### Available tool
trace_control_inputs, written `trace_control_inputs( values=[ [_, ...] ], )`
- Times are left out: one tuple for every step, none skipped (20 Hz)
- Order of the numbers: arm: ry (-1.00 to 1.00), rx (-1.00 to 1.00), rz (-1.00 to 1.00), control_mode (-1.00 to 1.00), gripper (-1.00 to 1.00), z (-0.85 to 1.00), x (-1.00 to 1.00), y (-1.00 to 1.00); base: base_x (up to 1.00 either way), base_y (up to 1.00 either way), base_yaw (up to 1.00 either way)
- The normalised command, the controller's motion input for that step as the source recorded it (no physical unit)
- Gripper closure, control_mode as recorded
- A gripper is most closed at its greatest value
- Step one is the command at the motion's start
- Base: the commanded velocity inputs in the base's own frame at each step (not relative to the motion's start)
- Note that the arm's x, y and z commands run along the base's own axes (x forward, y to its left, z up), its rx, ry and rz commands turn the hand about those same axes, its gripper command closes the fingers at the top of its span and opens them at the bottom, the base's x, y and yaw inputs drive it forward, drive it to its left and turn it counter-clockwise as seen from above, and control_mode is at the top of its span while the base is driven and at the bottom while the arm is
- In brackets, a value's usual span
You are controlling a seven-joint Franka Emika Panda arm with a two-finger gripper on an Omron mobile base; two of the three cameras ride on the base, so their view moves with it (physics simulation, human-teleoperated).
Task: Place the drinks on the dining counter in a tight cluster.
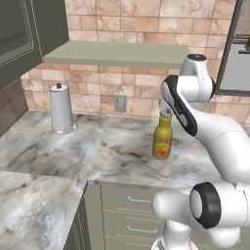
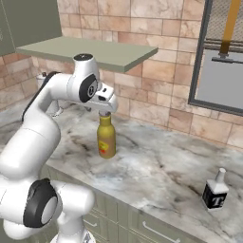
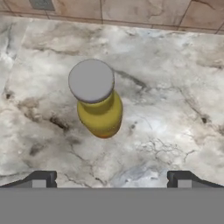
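Standing upright on the marble surface point(image 1: 97, 146) near the brick wall is the amber-yellow bottle point(image 1: 162, 139), grey cap on, its yellow contents showing through the sides. Off to the robot's right, well apart from it, the small white container with the dark label point(image 2: 214, 191) stands near the surface's front edge. A white paper towel roll point(image 1: 61, 108) stands to the left by the wall, and a wall outlet point(image 1: 120, 103) sits between roll and bottle. The arm folds forward with the hand pointing down just above the bottle's cap; the fingers point(image 3: 41, 179) are spread wide, released, grasping nothing.
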Motion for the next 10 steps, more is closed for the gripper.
trace_control_inputs(
  values=[
    [0.09, 0.00, 0.00, -1.00, -1.00, -0.14, 0.34, 0.01, 0.00, 0.00, 0.00],
    [0.08, 0.00, 0.00, -1.00, -1.00, -0.13, 0.36, 0.09, 0.00, 0.00, 0.00],
    [0.07, 0.00, 0.00, -1.00, -1.00, -0.15, 0.36, 0.16, 0.00, 0.00, 0.00],
    [0.07, 0.00, 0.00, -1.00, -1.00, -0.16, 0.37, 0.13, 0.00, 0.00, 0.00],
    [0.08, 0.00, 0.00, -1.00, -1.00, -0.23, 0.37, 0.12, 0.00, 0.00, 0.00],
    [0.07, 0.00, 0.00, -1.00, -1.00, -0.34, 0.36, 0.06, 0.00, 0.00, 0.00],
    [0.07, 0.00, 0.00, -1.00, -1.00, -0.39, 0.33, 0.04, 0.00, 0.00, 0.00],
    [0.07, 0.00, 0.00, -1.00, -1.00, -0.56, 0.31, 0.10, 0.00, 0.00, 0.00],
    [0.06, 0.00, 0.00, -1.00, -1.00, -0.50, 0.27, 0.09, 0.00, 0.00, 0.00],
    [0.04, 0.00, 0.00, -1.00, -1.00, -0.45, 0.19, 0.08, 0.00, 0.00, 0.00]
  ],
)
